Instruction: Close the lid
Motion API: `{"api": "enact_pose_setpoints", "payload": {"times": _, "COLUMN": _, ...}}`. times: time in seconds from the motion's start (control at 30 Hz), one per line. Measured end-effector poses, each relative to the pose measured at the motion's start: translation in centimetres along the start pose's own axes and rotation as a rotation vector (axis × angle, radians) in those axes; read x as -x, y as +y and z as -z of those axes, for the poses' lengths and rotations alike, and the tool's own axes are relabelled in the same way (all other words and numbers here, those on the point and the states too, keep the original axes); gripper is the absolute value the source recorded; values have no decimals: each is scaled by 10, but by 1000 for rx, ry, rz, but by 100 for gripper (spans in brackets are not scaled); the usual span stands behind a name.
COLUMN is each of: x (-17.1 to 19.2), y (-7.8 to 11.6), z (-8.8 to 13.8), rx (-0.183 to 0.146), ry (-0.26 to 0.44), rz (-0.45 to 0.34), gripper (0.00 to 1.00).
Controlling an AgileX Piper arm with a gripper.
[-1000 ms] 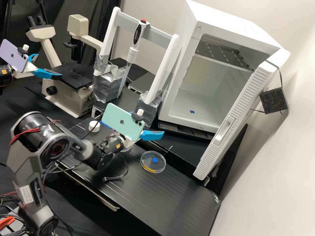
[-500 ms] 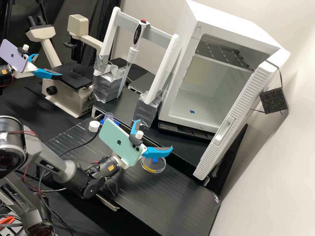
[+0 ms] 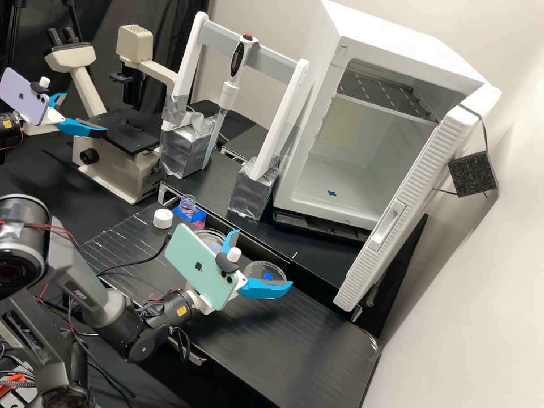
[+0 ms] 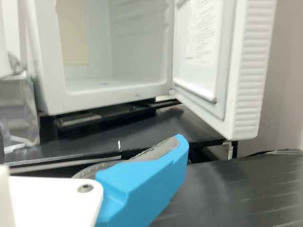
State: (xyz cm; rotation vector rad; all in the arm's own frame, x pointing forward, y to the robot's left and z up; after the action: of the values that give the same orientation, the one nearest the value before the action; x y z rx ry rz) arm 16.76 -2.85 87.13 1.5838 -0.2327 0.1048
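In the high view, my gripper [image 3: 263, 258] stands open above the bench, its two blue fingers spread and nothing visible between them. A round clear dish piece [image 3: 265, 267] with a blue mark lies flat on the dark surface, partly behind the lower finger. Another clear round piece [image 3: 207, 233] lies further left, largely hidden by the phone on the gripper; which of the two is the lid I cannot tell. The wrist view has one blue finger of the gripper [image 4: 156, 175], with a curved rim [image 4: 91, 170] partly behind it.
A white cap [image 3: 162, 219] and an uncapped bottle [image 3: 187, 204] in a blue holder [image 3: 198, 216] sit left of the dish pieces. Beyond them are a pipette stand [image 3: 249, 195] and a white incubator [image 3: 317, 207] with its door [image 3: 391, 226] swung wide.
My gripper has moved down and slightly left in the high view, and its second finger has come into sight. The bottle is now uncovered, the left clear piece still largely hidden; the right one is partly covered.
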Motion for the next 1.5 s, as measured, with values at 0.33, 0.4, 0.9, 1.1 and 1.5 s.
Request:
{"api": "enact_pose_setpoints", "payload": {"times": 0.33, "x": -4, "y": -2, "z": -10, "rx": 54, "ry": -80, "rz": -39, "gripper": 100}}
{"api": "enact_pose_setpoints", "payload": {"times": 0.4, "x": -4, "y": -1, "z": -11, "rx": 50, "ry": -86, "rz": -45, "gripper": 100}}
{"api": "enact_pose_setpoints", "payload": {"times": 0.9, "x": -2, "y": -11, "z": -14, "rx": 89, "ry": -90, "rz": -9, "gripper": 100}}
{"api": "enact_pose_setpoints", "payload": {"times": 1.1, "x": -4, "y": -11, "z": -15, "rx": 104, "ry": -77, "rz": -29, "gripper": 100}}
{"api": "enact_pose_setpoints", "payload": {"times": 1.5, "x": -4, "y": -10, "z": -17, "rx": 123, "ry": -84, "rz": -42, "gripper": 100}}
